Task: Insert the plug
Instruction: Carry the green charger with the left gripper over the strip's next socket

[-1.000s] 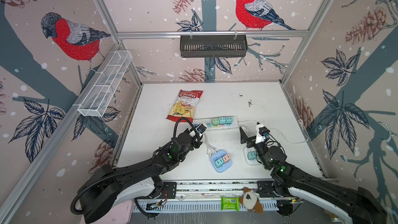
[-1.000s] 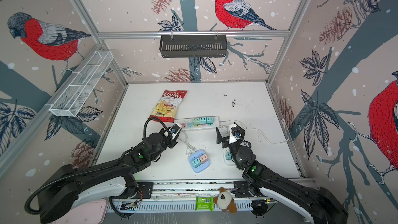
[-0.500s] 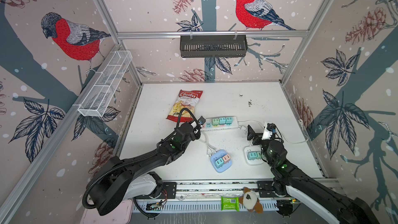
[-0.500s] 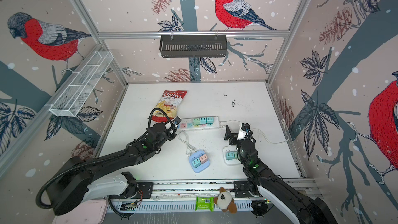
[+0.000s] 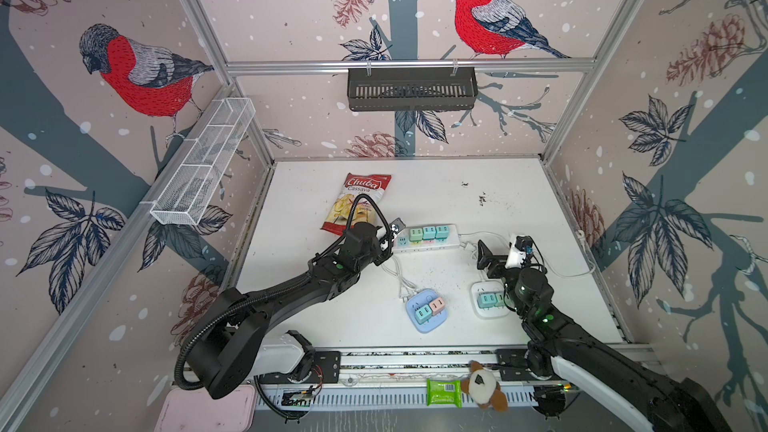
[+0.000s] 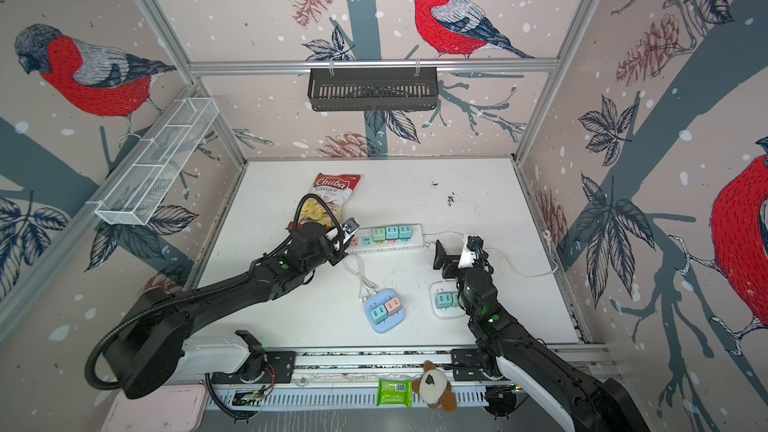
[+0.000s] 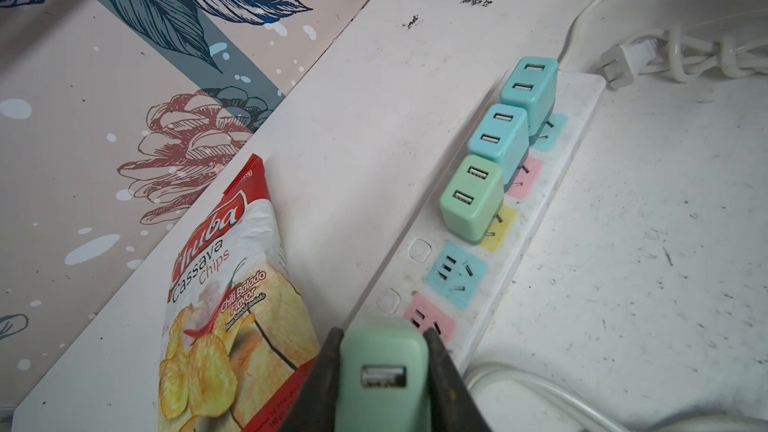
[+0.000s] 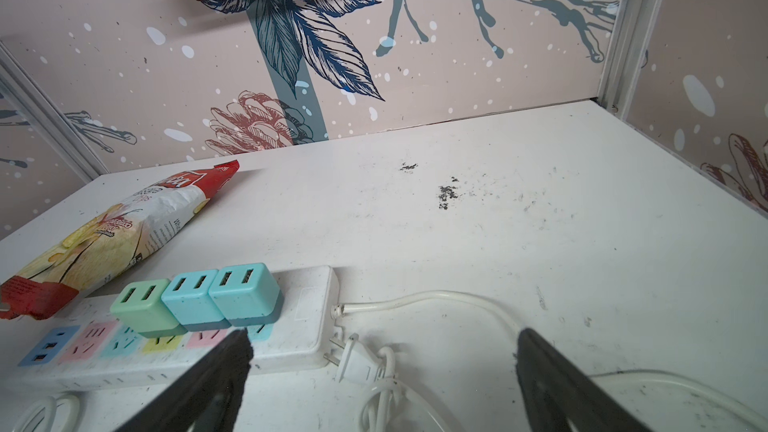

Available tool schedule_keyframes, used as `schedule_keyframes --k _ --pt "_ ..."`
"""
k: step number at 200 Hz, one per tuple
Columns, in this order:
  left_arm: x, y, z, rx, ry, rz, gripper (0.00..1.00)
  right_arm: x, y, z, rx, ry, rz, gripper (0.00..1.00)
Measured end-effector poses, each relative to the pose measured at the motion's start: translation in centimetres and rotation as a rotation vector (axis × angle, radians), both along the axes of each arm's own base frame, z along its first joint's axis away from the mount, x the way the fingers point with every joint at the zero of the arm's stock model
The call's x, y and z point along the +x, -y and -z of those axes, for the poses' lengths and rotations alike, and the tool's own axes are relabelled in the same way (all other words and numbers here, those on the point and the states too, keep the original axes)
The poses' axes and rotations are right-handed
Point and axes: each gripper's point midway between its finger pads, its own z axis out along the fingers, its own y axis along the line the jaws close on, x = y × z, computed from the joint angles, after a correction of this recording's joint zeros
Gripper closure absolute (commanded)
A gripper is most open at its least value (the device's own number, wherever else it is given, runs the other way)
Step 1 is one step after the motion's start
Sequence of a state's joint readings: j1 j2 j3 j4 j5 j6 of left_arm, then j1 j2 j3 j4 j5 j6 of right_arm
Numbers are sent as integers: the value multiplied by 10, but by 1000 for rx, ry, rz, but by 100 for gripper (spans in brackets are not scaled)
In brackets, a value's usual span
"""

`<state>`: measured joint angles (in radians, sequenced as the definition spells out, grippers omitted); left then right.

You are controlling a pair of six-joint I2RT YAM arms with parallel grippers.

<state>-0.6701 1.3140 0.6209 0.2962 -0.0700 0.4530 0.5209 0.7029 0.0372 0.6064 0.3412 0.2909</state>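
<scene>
My left gripper (image 7: pixel 382 334) is shut on the plug (image 7: pixel 384 371), a pale green USB charger block with its port facing the wrist camera. It hangs over the left end of the white power strip (image 7: pixel 540 184), just short of a bare pink socket (image 7: pixel 432 320). In both top views the left gripper (image 5: pixel 390 238) (image 6: pixel 338 243) sits at that end of the strip (image 5: pixel 451 241) and hides the plug. My right gripper (image 5: pixel 500 250) (image 8: pixel 382 338) stands open and empty near the strip's right end.
One green and two teal chargers (image 7: pixel 471 197) fill the strip's far sockets. A chips bag (image 5: pixel 361 201) lies beside the left gripper. A loose two-pin plug with coiled cord (image 8: pixel 357 361) lies under the right gripper. A blue socket block (image 5: pixel 427 310) and a white one (image 5: pixel 488 300) sit nearer the front.
My left gripper has carried the green plug further back, up to the strip's left end. The right arm swung a little rightward early on, staying open, then held still.
</scene>
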Motion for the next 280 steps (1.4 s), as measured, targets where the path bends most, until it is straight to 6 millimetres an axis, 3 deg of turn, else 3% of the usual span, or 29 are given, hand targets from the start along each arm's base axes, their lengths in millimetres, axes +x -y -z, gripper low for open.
schedule_keyframes --k 60,120,280 --pt "14 17 4 14 -31 109 100 2 -1 2 -6 -14 -3 1" --pt "15 35 18 76 -58 249 100 6 -8 5 -17 -40 -27 1" --pt "14 51 55 192 -182 458 100 7 -17 6 -21 -51 -76 1"
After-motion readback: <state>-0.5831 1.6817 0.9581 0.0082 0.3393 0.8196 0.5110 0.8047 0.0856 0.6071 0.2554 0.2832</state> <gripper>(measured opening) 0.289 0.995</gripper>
